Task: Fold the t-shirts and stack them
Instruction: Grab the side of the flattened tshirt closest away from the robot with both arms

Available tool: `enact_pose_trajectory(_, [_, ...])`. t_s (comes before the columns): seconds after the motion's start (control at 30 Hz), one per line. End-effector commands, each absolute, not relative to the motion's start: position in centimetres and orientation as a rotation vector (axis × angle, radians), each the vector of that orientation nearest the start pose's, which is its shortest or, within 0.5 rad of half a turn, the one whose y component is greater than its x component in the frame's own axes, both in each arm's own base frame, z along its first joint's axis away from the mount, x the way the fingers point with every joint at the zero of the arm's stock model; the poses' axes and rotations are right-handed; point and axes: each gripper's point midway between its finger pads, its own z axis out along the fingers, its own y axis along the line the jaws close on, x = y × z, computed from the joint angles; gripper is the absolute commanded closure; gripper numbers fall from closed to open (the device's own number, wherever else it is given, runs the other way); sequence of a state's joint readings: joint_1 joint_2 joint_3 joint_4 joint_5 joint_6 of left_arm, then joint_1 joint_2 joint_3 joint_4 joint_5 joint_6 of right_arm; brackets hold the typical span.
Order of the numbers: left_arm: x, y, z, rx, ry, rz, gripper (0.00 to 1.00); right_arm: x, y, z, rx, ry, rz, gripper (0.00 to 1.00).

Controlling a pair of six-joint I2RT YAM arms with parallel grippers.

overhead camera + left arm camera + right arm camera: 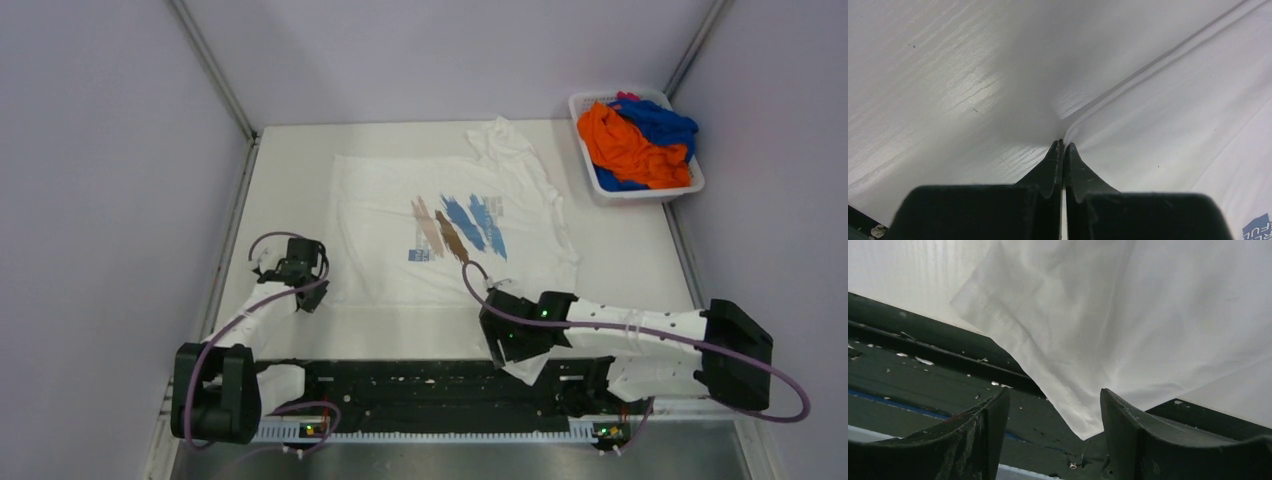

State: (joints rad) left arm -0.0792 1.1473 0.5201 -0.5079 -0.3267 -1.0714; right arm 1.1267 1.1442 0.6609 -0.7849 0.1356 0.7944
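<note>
The white t-shirt [380, 215] with the blue and brown print lies spread flat on the table. My left gripper [310, 290] sits at its near left edge. In the left wrist view the left gripper [1063, 144] is shut, pinching the shirt's hem [1173, 110] at the fingertips. My right gripper [512, 350] is open at the shirt's near right corner. That white corner [1128, 315] hangs over the black base rail [923, 370] and lies between the open right gripper's [1054, 392] fingers, gripped by neither. Orange [620, 145], blue [665, 122] and pink-red [627, 97] t-shirts lie bunched in the basket.
The white plastic basket [640, 193] stands at the far right of the table. Pale lavender walls enclose the table [290, 160] on the left, back and right. The black rail [420, 385] with the arm bases runs along the near edge.
</note>
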Motion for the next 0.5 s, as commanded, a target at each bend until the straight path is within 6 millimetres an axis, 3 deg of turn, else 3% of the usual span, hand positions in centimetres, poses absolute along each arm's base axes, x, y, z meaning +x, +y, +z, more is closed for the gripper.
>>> enact_pose_trajectory(0.0, [24.5, 0.6, 3.9, -1.299, 2.207, 0.039, 1.0, 7.4, 18.0, 2.4, -0.447, 2.838, 0.106, 0.34])
enact_pose_trajectory(0.13, [24.7, 0.7, 4.1, -1.3, 2.205, 0.048, 1.0, 7.6, 17.3, 1.3, -0.404, 2.831, -0.002, 0.35])
enact_pose_trajectory(0.33, [24.9, 0.8, 4.4, -1.305, 2.192, 0.049, 1.0, 8.6, 15.0, 0.5, -0.279, 2.788, -0.191, 0.5])
enact_pose_trajectory(0.4, [24.8, 0.8, 4.4, -1.307, 2.192, 0.05, 1.0, 8.8, 14.5, 0.3, -0.23, 2.78, -0.245, 0.63])
enact_pose_trajectory(0.47, [24.8, 0.8, 4.5, -1.308, 2.19, 0.047, 1.0, 8.9, 14.4, 0.6, -0.21, 2.768, -0.247, 0.84])
